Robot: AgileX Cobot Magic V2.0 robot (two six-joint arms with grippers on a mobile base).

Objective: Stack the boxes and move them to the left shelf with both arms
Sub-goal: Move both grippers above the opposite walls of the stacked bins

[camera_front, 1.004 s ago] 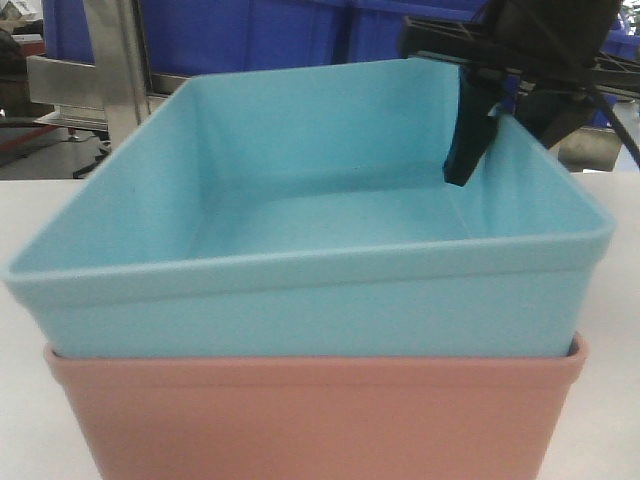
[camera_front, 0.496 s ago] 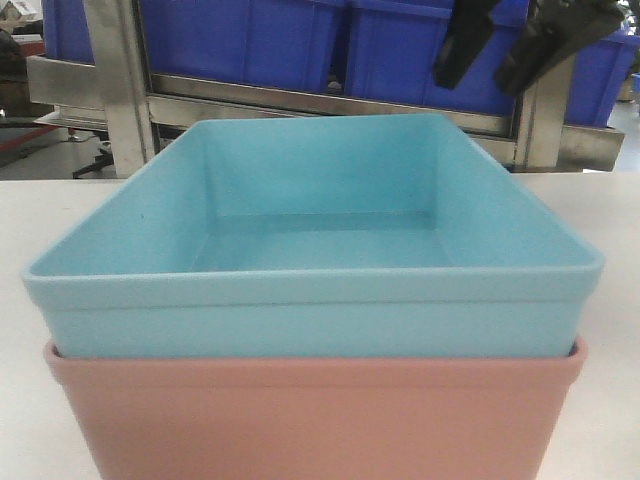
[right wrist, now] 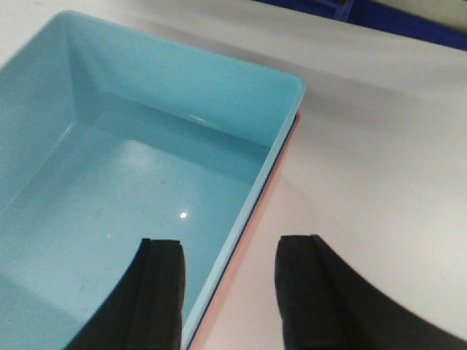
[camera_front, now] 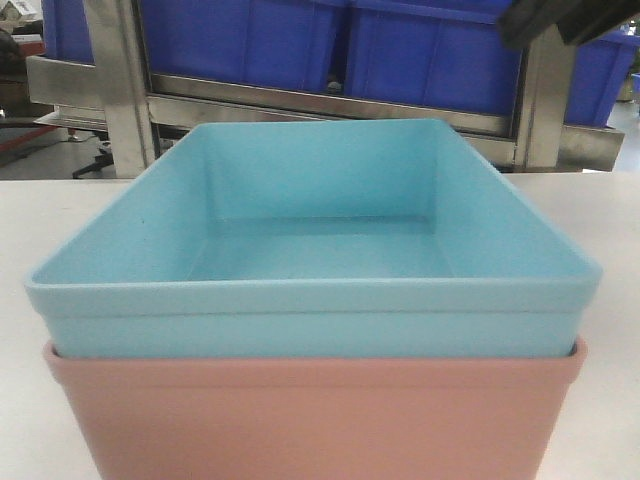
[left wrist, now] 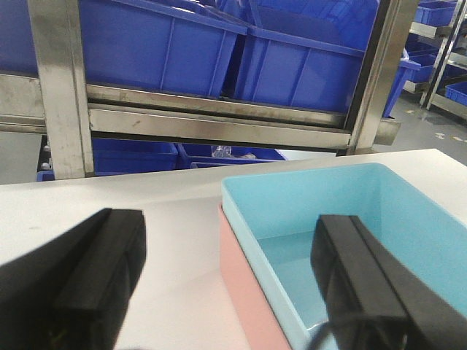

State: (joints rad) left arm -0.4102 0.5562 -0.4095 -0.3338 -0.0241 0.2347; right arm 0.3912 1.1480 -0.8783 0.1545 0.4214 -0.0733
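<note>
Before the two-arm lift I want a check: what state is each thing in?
pink bin: upright, bottom of the stack.
light blue bin: upright, empty, nested in the pink bin.
left gripper: open, empty, in front of the stack's left side.
right gripper: open, empty, above the stack's right wall.

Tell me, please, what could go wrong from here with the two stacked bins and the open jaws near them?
1. The blue bin only sits nested in the pink bin; if the jaws pinch just the blue wall, the pink one may stay on the table.
2. The left gripper and right gripper are open, the left short of the stack, the right above it; uneven closing or lifting could tilt the stack.
3. The steel rack is close behind; a swing could hit it.
</note>
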